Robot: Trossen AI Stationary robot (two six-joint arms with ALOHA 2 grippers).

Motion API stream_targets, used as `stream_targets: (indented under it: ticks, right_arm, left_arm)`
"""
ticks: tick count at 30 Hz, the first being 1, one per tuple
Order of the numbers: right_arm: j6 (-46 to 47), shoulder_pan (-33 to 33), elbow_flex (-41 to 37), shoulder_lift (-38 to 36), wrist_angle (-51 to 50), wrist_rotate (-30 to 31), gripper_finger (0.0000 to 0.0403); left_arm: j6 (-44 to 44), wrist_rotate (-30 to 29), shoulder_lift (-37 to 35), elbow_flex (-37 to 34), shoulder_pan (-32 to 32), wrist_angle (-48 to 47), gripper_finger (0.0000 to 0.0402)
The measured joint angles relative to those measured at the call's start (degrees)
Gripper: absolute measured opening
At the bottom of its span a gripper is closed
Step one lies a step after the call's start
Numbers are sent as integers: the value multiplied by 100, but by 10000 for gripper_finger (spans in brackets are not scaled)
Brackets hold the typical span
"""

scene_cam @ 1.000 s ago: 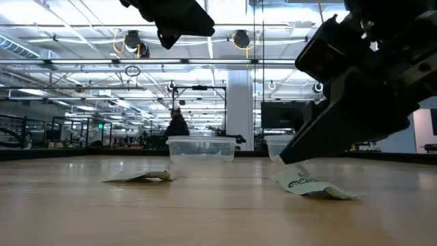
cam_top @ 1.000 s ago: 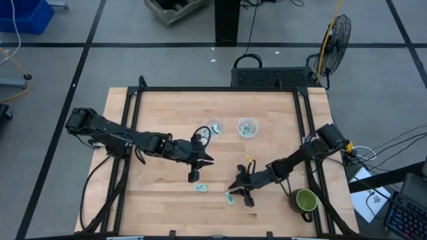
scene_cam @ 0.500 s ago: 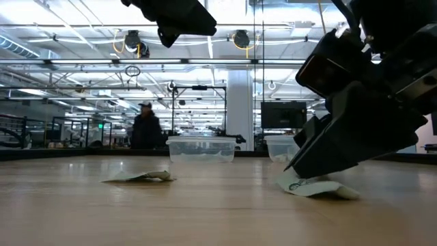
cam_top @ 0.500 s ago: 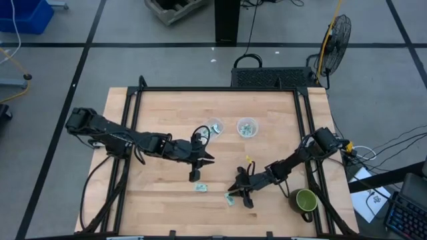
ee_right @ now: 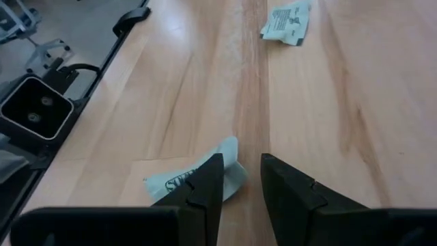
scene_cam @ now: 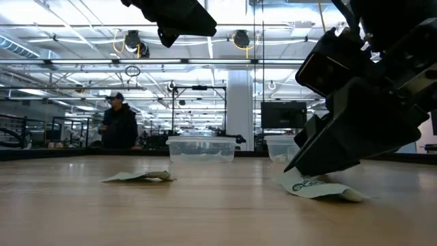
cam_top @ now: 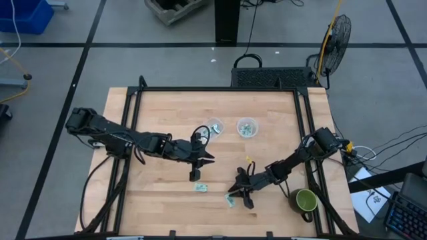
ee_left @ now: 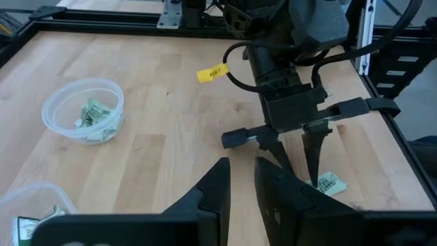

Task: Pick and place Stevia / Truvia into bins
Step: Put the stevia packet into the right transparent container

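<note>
Two pale green and white sachets lie on the table: one [cam_top: 201, 188] sits below my left gripper, the other [cam_top: 230, 199] under my right gripper. Two clear cups [cam_top: 215, 125] [cam_top: 247, 127] stand farther back, each with sachets inside [ee_left: 92, 113]. My left gripper [cam_top: 195, 175] hovers above the table, narrowly open and holding nothing [ee_left: 240, 174]. My right gripper [ee_right: 242, 179] is open and down at the table, its fingers on either side of one end of the near sachet [ee_right: 194, 179]. My right gripper comes from above, slanting toward the table's left. One fingertip [scene_cam: 300, 171] rests on the end of the sachet [scene_cam: 317, 188]. The sachet's raised corner [ee_right: 229, 149] stands in the gap between the open fingers. The sachet lies on the table, not lifted.
A green mug [cam_top: 305, 200] stands near the table's right near corner, beside my right arm. A yellow tag [ee_left: 210, 72] hangs on the right arm's cable. The black frame rails [cam_top: 303, 133] run along the table's sides. A person [scene_cam: 119, 126] walks in the room behind.
My right gripper has dropped down onto the near sachet and shifted slightly toward the table's left. The sachet's corner stands raised between the open fingers. In the background a person has walked across toward the left.
</note>
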Motion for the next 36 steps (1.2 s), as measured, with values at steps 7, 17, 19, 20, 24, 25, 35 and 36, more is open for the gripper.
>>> stream_targets:
  ticks: [7,17,19,20,24,25,35,36]
  right_arm:
    - [-91,-2,0,0,-18,-24,91]
    - [-91,-4,0,-2,-4,-325,91]
    - [-145,-2,0,-2,-15,-331,91]
    - [-155,-2,0,-2,-16,-334,91]
    - [-250,-2,-2,2,-27,-339,81]
    - [-256,-2,-2,2,-29,-339,75]
    - [-240,-13,-7,14,-60,498,7]
    - [-261,-22,-7,13,-50,716,6]
  left_arm:
    - [0,-2,0,0,0,-3,72]
    - [-2,-2,0,0,0,-3,72]
    - [-2,-2,0,0,0,-3,72]
    - [-2,-2,0,0,0,-3,72]
    - [-2,-2,0,0,0,-3,72]
    - [-2,-3,0,0,0,-3,72]
    - [-4,-4,0,0,0,-3,72]
    - [-4,-4,0,0,0,-3,72]
